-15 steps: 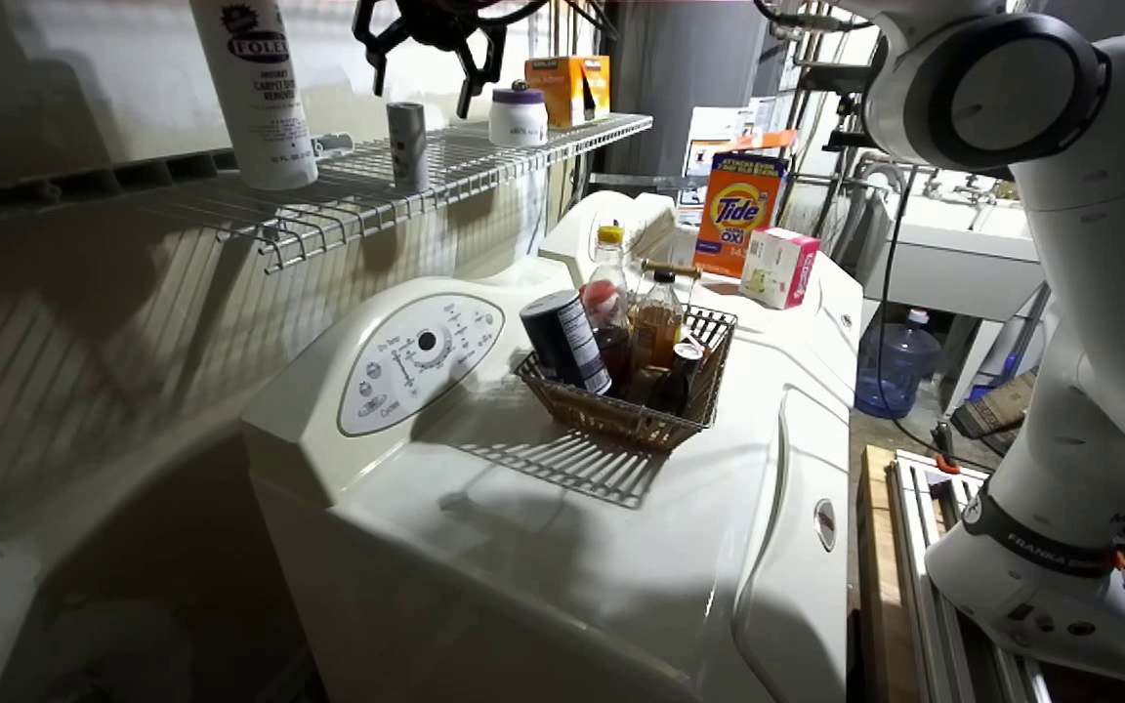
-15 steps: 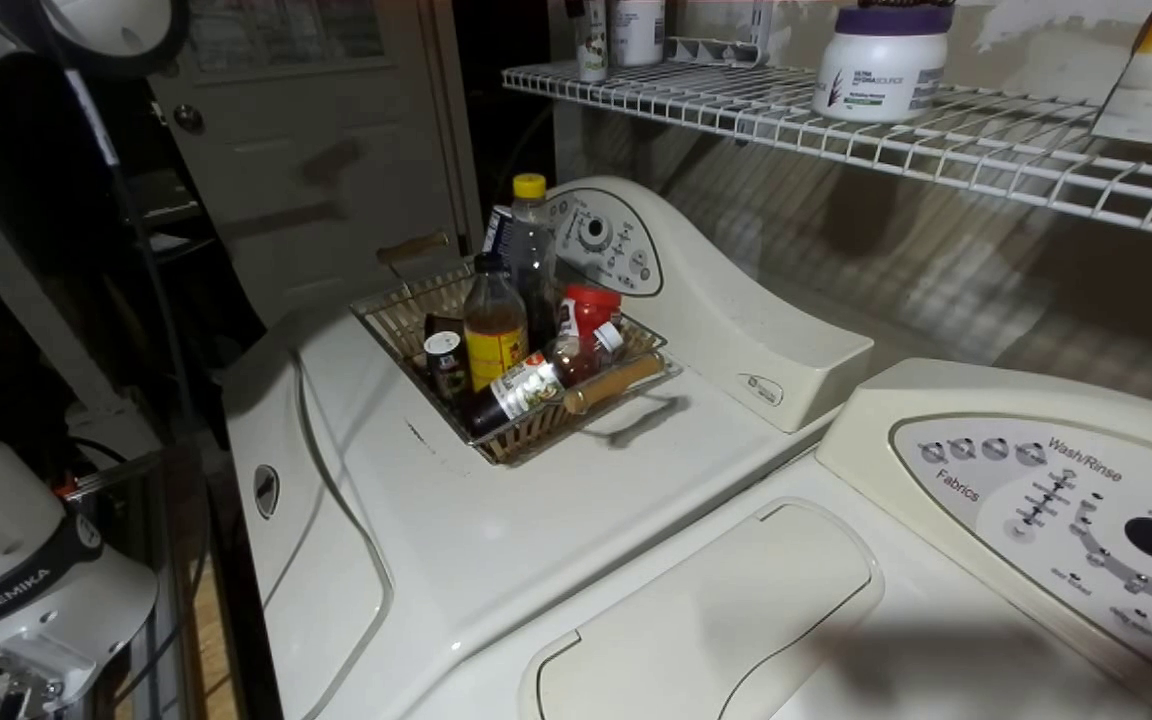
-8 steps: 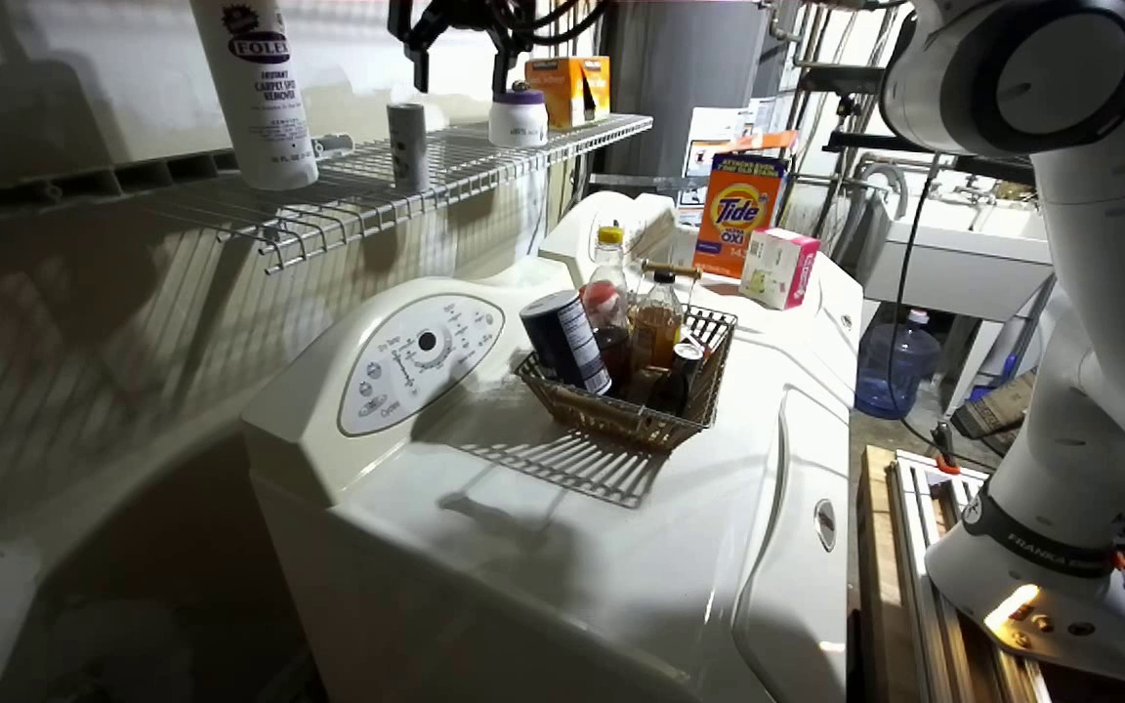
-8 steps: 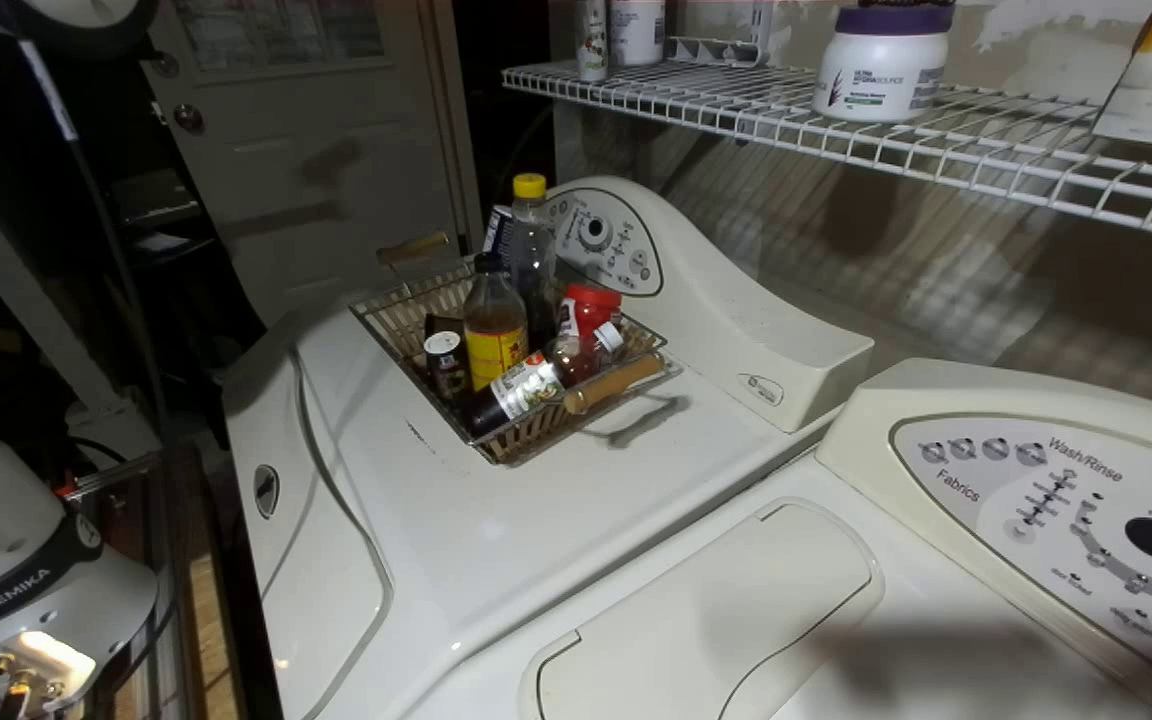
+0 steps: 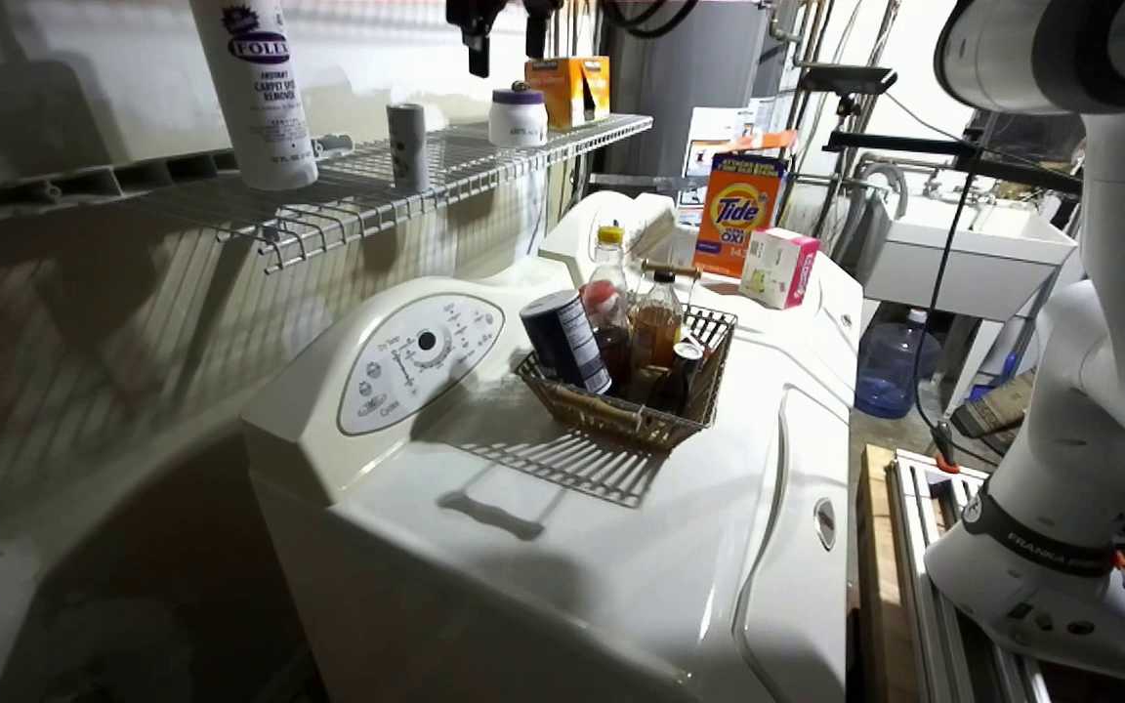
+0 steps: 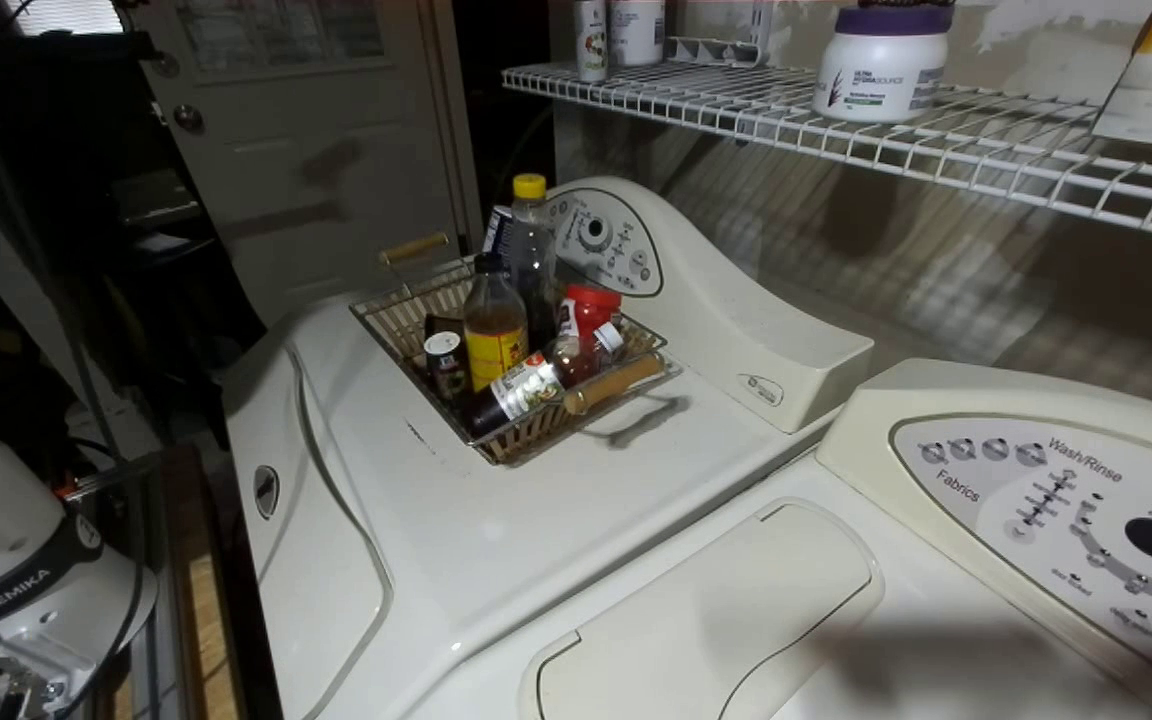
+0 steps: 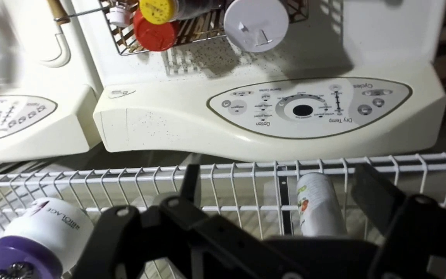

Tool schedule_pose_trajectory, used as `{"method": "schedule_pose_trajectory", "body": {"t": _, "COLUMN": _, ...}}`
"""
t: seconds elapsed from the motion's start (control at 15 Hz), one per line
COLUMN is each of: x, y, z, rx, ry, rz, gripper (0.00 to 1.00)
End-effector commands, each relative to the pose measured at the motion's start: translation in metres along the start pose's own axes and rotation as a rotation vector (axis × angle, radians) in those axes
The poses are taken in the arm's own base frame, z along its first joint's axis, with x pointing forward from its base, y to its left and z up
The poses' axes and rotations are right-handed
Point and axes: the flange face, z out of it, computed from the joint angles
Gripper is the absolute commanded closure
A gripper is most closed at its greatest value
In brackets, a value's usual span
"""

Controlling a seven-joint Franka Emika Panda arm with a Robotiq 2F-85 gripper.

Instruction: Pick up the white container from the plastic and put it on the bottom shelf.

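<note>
Angular gripper [image 5: 507, 63] farther from cylindrical white container [image 5: 409, 148]

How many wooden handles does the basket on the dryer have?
2. In an exterior view, the nearer wooden handle is at the end of the basket facing the washer; the farther wooden handle is at the opposite end. Both ends show, so none seems hidden.

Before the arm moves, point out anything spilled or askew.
Dark specks litter the dryer top beside the basket, possibly spilled seasoning. Inside it, the white-capped bottle leans steeply, unlike the upright yellow-capped bottle.
</note>
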Motion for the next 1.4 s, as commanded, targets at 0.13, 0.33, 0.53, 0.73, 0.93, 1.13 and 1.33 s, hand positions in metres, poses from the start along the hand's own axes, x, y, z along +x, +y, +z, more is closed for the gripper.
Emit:
{"method": "schedule_pose_trajectory", "body": {"t": 0.13, "x": -0.034, "y": 0.005, "z": -0.001, "rx": -0.029, "ry": 0.019, "rz": -0.293, "gripper": 0.0}}
{"method": "schedule_pose_trajectory", "body": {"t": 0.33, "x": -0.046, "y": 0.011, "z": 0.011, "rx": -0.027, "ry": 0.02, "rz": -0.352, "gripper": 0.0}}
{"method": "schedule_pose_trajectory", "body": {"t": 0.53, "x": -0.058, "y": 0.018, "z": 0.028, "rx": 0.0, "ry": 0.024, "rz": -0.355, "gripper": 0.0}}
{"method": "schedule_pose_trajectory", "body": {"t": 0.73, "x": -0.073, "y": 0.024, "z": 0.046, "rx": 0.023, "ry": 0.039, "rz": -0.351, "gripper": 0.0}}
{"method": "schedule_pose_trajectory", "body": {"t": 0.93, "x": -0.09, "y": 0.03, "z": 0.061, "rx": 0.032, "ry": 0.087, "rz": -0.372, "gripper": 0.0}}
{"method": "schedule_pose_trajectory", "body": {"t": 1.13, "x": -0.104, "y": 0.035, "z": 0.066, "rx": 0.052, "ry": 0.215, "rz": -0.384, "gripper": 0.0}}
{"method": "schedule_pose_trajectory", "body": {"t": 1.33, "x": -0.124, "y": 0.045, "z": 0.07, "rx": 0.089, "ry": 0.352, "rz": -0.366, "gripper": 0.0}}
